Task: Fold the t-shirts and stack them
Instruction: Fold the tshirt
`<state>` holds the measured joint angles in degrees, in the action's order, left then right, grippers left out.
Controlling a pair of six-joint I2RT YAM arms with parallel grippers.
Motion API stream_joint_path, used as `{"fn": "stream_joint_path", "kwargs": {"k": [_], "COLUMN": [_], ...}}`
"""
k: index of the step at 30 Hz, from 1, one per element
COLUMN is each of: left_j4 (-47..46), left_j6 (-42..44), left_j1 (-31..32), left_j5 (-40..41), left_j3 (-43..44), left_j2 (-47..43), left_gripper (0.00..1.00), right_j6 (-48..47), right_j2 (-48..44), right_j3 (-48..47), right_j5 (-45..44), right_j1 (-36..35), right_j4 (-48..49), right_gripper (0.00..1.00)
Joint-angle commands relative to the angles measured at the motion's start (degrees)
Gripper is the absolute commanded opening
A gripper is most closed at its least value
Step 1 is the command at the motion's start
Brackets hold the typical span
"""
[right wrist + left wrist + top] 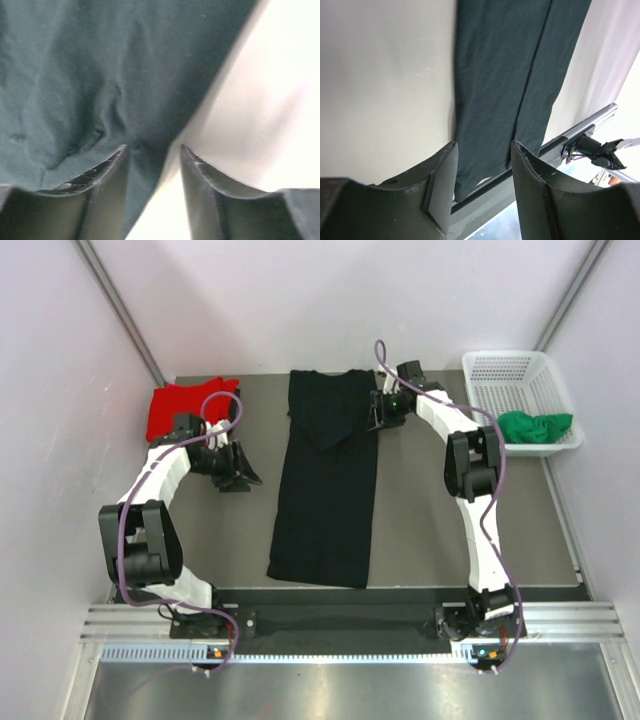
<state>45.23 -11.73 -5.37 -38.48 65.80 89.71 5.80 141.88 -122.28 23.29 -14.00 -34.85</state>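
With the left end effector (240, 477) and right end effector (379, 412) both released, the 6 o'clock corners of the black shirt (325, 480) are likely being lined up for an even, all-layer pinch.

The black t-shirt (325, 485) is lying flat in the middle of the table (420, 540), sides folded in so it's one long narrow strip running near to far. The red t-shirt (175, 408) is folded up at the far left corner. The green t-shirt (535, 426) is a crumpled wad in the basket (500, 360).
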Motion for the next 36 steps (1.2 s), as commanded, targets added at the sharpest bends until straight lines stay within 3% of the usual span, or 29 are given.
{"fn": "stream_joint_path", "kwargs": {"k": [1,6,10,13,17,21,29,36], "left_j4": [-0.41,2.49,2.41,1.35,1.79,3.19,0.83,-0.41], "left_j6": [-1.80,-7.51,-11.29,-13.32,-12.89,-12.18,-12.88,-13.67], "left_j1": [1.50,1.50,1.41,1.50,1.94,3.43,9.14,11.86], "left_j5": [-0.28,5.34,6.04,5.87,5.17,5.52,6.14,6.40], "left_j3": [-0.84,-6.02,-10.85,-13.23,-16.13,-20.00,-26.95,-28.27], "left_j2": [-2.43,-3.23,-2.44,-2.09,-2.35,-4.01,-6.83,-6.83], "left_gripper": [0.52,0.54,0.53,0.52,0.51,0.51,0.48,0.45], "right_j6": [-3.52,1.30,10.08,14.56,21.33,29.34,38.67,39.55], "right_j2": [-2.13,-14.95,-24.71,-31.92,-39.38,-43.18,-45.90,-48.63], "right_j3": [4.57,17.31,39.75,53.48,66.53,77.60,87.47,89.32], "right_j5": [-3.00,1.92,13.33,16.60,18.28,18.02,14.86,11.35], "right_j1": [1.43,1.34,0.30,-2.42,-7.35,-13.76,-20.80,-24.40], "right_j4": [-3.47,-4.78,-3.91,-2.33,2.58,13.47,25.79,23.08], "right_gripper": [0.54,0.57,0.50,0.49,0.49,0.49,0.48,0.49]}}
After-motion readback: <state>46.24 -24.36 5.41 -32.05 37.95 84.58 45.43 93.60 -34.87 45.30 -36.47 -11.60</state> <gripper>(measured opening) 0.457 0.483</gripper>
